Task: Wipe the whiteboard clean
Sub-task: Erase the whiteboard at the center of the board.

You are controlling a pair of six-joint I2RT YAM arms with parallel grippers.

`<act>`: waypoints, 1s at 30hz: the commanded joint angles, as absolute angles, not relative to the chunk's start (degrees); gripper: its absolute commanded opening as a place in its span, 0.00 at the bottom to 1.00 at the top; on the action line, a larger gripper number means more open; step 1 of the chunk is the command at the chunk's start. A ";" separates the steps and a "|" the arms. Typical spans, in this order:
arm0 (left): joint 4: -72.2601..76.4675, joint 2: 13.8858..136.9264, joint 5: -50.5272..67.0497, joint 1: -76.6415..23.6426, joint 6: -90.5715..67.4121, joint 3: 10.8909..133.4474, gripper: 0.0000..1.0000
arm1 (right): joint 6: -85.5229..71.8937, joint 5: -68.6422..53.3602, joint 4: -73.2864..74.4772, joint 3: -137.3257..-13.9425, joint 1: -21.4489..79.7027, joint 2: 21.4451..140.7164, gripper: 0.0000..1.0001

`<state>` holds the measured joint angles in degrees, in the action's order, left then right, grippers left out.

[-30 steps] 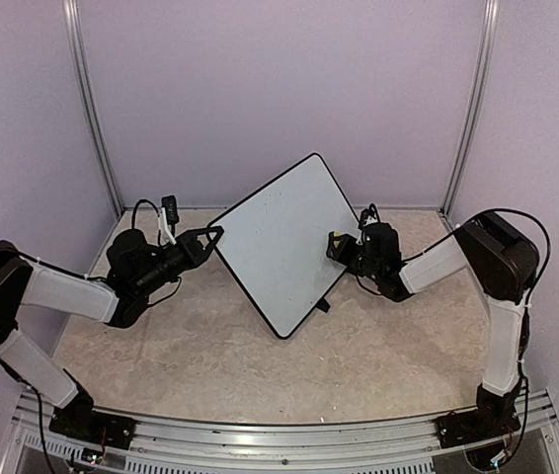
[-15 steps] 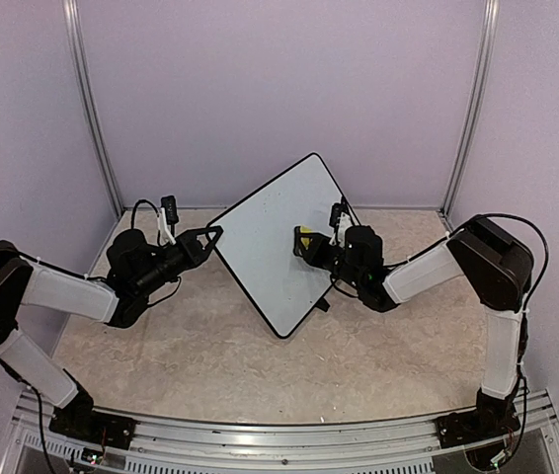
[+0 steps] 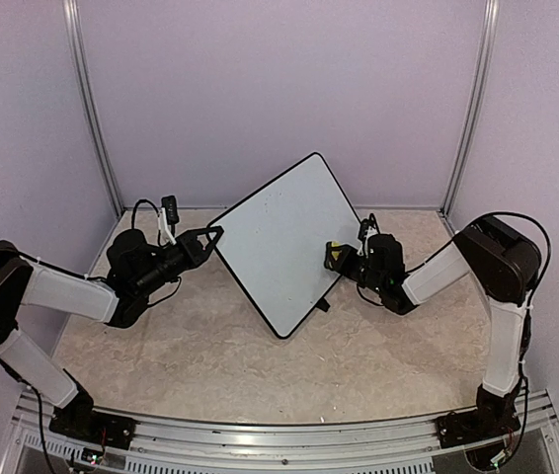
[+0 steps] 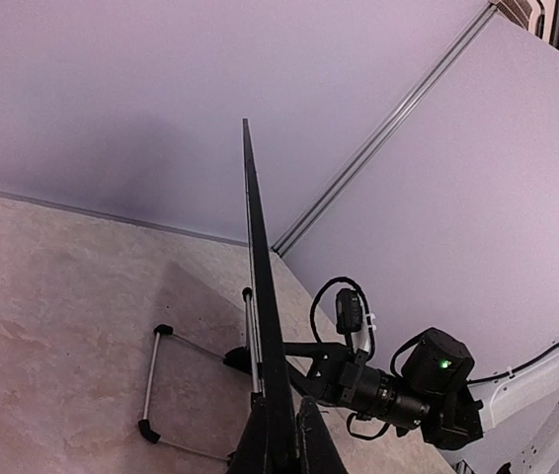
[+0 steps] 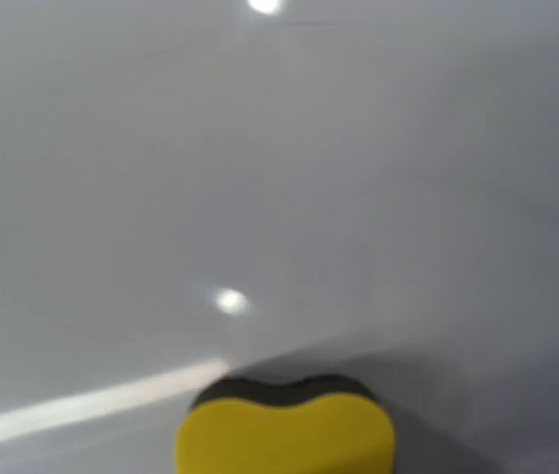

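Observation:
The whiteboard (image 3: 278,240) stands tilted on one corner in the middle of the table, and its face looks plain white. My left gripper (image 3: 216,234) is shut on its left corner. In the left wrist view the board (image 4: 259,296) shows edge-on between my fingers (image 4: 311,442), with its silver wire stand (image 4: 151,380) behind it. My right gripper (image 3: 335,256) is shut on a yellow sponge (image 3: 333,249) pressed against the board near its right edge. In the right wrist view the sponge (image 5: 284,433) lies on the white surface (image 5: 279,178); my fingers are hidden there.
The beige tabletop (image 3: 210,346) is enclosed by lilac walls with metal corner posts (image 3: 92,109). The board's lower corner (image 3: 281,334) rests on the table. The right arm (image 4: 428,385) shows beyond the board in the left wrist view.
My right gripper swept the sponge left across the board, then back right and slightly down toward the right edge. The left gripper and the board have not moved.

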<state>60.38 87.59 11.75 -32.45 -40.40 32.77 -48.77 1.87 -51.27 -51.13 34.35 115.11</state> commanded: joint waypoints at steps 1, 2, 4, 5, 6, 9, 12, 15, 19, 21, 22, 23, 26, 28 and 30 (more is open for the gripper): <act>66.24 85.69 22.50 -34.45 -39.80 32.97 0.00 | -49.31 0.92 -45.86 -48.00 31.34 115.47 0.00; 66.27 85.77 22.53 -34.48 -39.81 33.00 0.00 | -49.00 0.61 -45.81 -47.96 30.95 115.61 0.00; 66.30 85.95 22.58 -34.45 -39.81 33.05 0.00 | -47.92 0.13 -45.83 -48.30 30.67 115.94 0.00; 66.35 86.08 22.59 -34.51 -39.81 33.05 0.00 | -47.31 0.09 -45.87 -48.75 30.71 116.11 0.00; 66.36 86.16 22.58 -34.54 -39.86 33.11 0.00 | -46.95 -1.63 -45.83 -49.30 30.78 116.37 0.00; 66.44 86.38 22.63 -34.54 -39.90 33.13 0.00 | -45.95 -3.04 -46.31 -50.96 31.95 116.76 0.00; 66.38 86.49 22.56 -34.54 -39.84 33.15 0.00 | -43.54 -2.12 -45.47 -53.07 34.88 116.55 0.00; 66.36 86.55 22.48 -34.54 -39.81 33.17 0.00 | -40.42 -0.49 -44.70 -55.01 38.74 116.24 0.00; 66.35 86.48 22.35 -34.51 -39.76 33.22 0.00 | -38.54 0.94 -45.11 -55.98 43.46 116.28 0.00; 66.31 86.42 22.53 -34.45 -39.81 33.22 0.00 | -37.87 0.68 -45.70 -55.82 45.57 116.45 0.00; 66.27 86.47 22.50 -34.39 -39.76 33.15 0.00 | -37.10 0.50 -46.15 -55.43 47.13 116.41 0.00; 66.15 86.32 22.52 -34.37 -39.73 33.14 0.00 | -36.10 0.51 -46.56 -55.03 48.33 116.26 0.00; 65.99 85.89 22.28 -34.28 -39.55 33.05 0.00 | -34.01 1.90 -46.40 -53.15 51.09 115.40 0.00; 66.01 85.85 22.31 -34.28 -39.68 33.10 0.00 | -36.07 2.37 -46.82 -50.75 50.94 114.99 0.00; 66.22 86.07 22.53 -34.28 -39.87 33.09 0.00 | -37.83 2.25 -48.31 -48.01 50.08 114.87 0.00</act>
<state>60.31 87.59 11.40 -32.27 -40.16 32.77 -36.07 6.20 -53.01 -53.45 49.56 113.54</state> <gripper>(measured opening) 0.044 0.257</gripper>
